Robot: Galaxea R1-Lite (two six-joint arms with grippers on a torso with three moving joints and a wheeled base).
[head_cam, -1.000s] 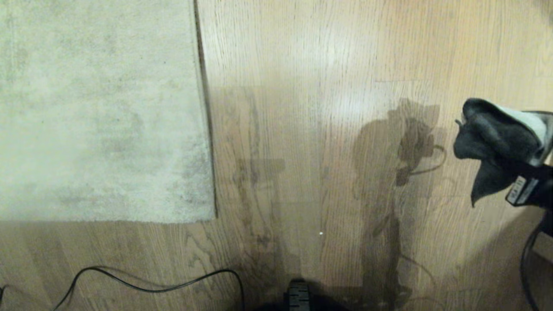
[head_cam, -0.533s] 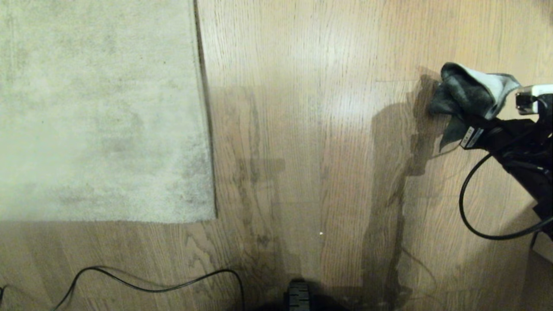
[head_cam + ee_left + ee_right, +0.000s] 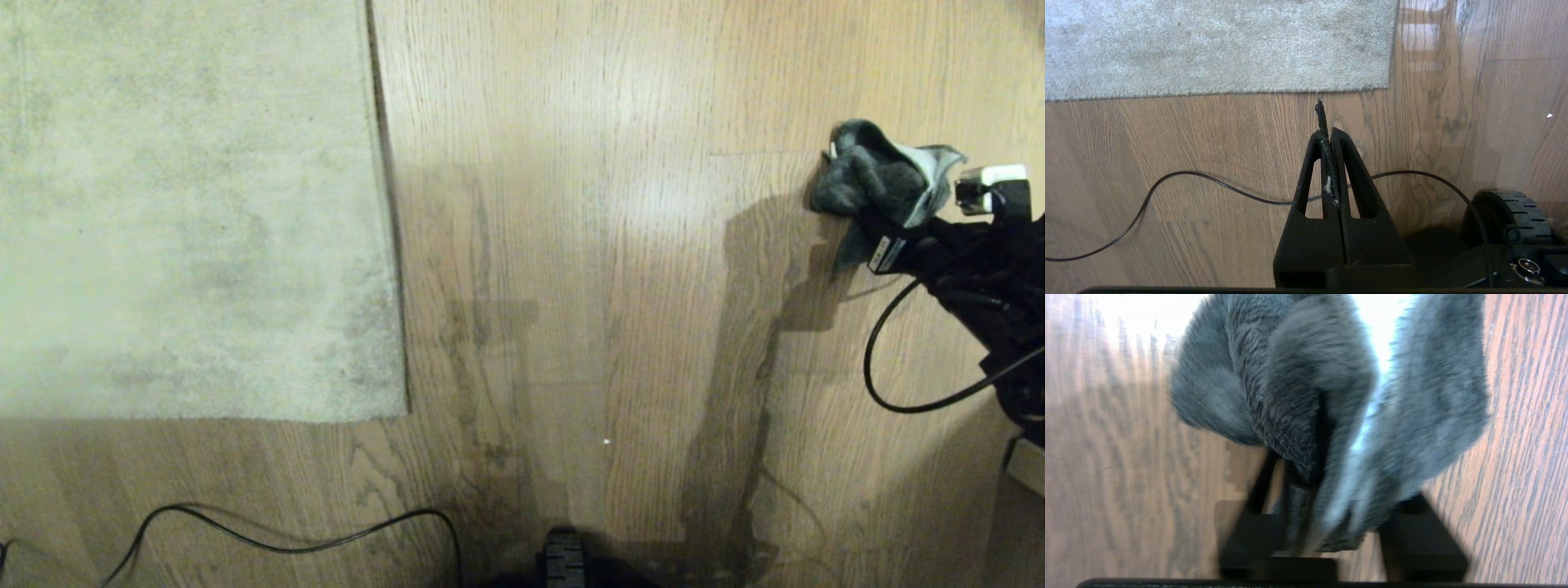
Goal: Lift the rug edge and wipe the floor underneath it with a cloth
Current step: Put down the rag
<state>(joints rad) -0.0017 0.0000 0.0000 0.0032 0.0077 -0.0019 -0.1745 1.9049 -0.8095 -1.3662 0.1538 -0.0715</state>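
The right gripper (image 3: 886, 224) hangs over bare floor (image 3: 620, 245), its fingers partly spread; the dark grey cloth (image 3: 878, 175) drapes between and beyond them. Well away, the rug edge (image 3: 392, 245) lies flat. The left gripper (image 3: 1327, 134) is closed, empty.

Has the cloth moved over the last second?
Yes. The cloth has gone up the head view with the right gripper, from below the plank seam on the floor to level with it. The rug edge is unchanged.
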